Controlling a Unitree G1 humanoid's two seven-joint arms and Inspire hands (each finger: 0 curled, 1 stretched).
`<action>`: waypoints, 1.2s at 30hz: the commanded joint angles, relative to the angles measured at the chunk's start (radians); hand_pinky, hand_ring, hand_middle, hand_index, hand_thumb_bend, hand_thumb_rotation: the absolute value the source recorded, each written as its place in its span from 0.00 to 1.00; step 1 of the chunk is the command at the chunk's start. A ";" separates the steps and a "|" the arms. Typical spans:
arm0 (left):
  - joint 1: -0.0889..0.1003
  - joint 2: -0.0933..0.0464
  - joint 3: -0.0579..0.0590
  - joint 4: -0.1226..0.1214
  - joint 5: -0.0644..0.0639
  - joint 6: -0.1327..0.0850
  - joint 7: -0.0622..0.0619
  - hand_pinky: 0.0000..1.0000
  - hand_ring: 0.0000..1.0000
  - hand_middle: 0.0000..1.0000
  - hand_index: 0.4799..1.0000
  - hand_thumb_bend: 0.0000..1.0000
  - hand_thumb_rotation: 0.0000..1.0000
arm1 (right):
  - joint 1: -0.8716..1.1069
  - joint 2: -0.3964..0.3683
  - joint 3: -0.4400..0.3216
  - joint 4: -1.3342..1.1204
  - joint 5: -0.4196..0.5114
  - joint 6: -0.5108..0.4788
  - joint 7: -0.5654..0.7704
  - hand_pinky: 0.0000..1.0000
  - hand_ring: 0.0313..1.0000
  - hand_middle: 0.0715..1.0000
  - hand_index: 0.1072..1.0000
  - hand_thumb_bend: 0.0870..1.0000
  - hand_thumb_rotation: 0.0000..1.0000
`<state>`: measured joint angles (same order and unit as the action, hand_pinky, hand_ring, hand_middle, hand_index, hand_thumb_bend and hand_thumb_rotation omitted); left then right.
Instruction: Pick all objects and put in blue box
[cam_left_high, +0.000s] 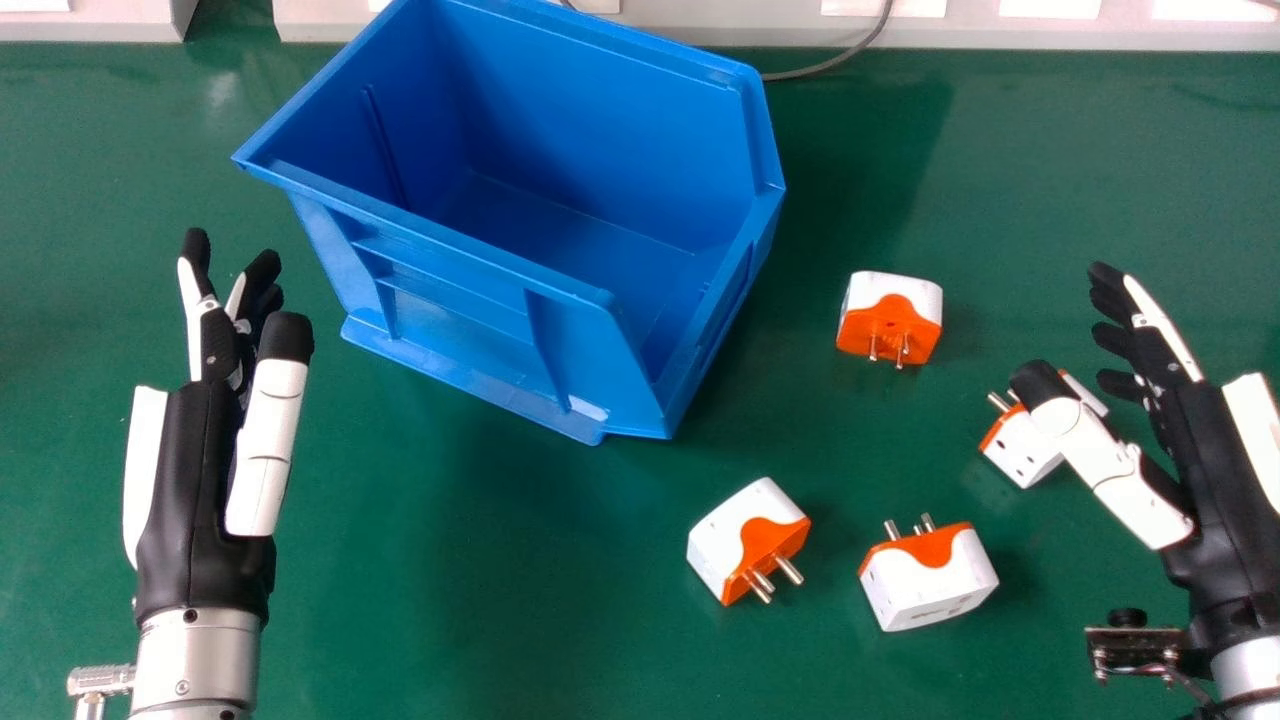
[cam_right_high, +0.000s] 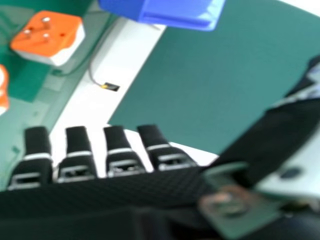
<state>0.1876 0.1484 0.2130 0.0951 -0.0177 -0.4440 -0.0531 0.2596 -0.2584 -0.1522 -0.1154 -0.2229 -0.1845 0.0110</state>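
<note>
Head view: bright, diffuse light; soft shadow on green table (cam_left_high: 480, 620) R of blue box (cam_left_high: 450, 345); faint glare, upper L. RH view: white strip (cam_right_high: 131, 50) nr-overexposed

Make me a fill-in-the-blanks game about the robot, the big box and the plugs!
1. The colour of the big box is ____.
2. The number of plugs on the table is ____.
3. Each plug is coloured white and ____.
4. The hand whose thumb partly hides one plug from the head view is the robot's ____ hand.

Missing words: blue; four; orange; right.
</note>
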 joint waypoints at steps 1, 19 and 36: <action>0.002 0.026 0.005 -0.009 0.006 -0.034 -0.011 0.86 0.94 0.94 0.90 0.75 0.95 | -0.002 -0.009 -0.011 -0.010 0.017 -0.029 0.001 0.85 0.91 0.92 0.91 0.52 0.86; 0.044 0.042 0.007 -0.022 0.010 -0.084 -0.024 0.83 0.92 0.94 0.90 0.71 0.98 | 0.040 -0.023 -0.021 -0.026 -0.136 -0.069 -0.089 0.83 0.90 0.92 0.90 0.57 0.85; 0.083 0.028 0.002 -0.063 0.018 -0.085 -0.022 0.84 0.93 0.95 0.92 0.71 0.99 | 0.069 -0.016 -0.009 -0.160 -0.307 0.161 -0.098 0.83 0.89 0.91 0.91 0.65 0.74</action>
<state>0.2627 0.1745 0.2143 0.0589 0.0001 -0.5110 -0.0795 0.3311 -0.2733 -0.1595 -0.2363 -0.5226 -0.0462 -0.0926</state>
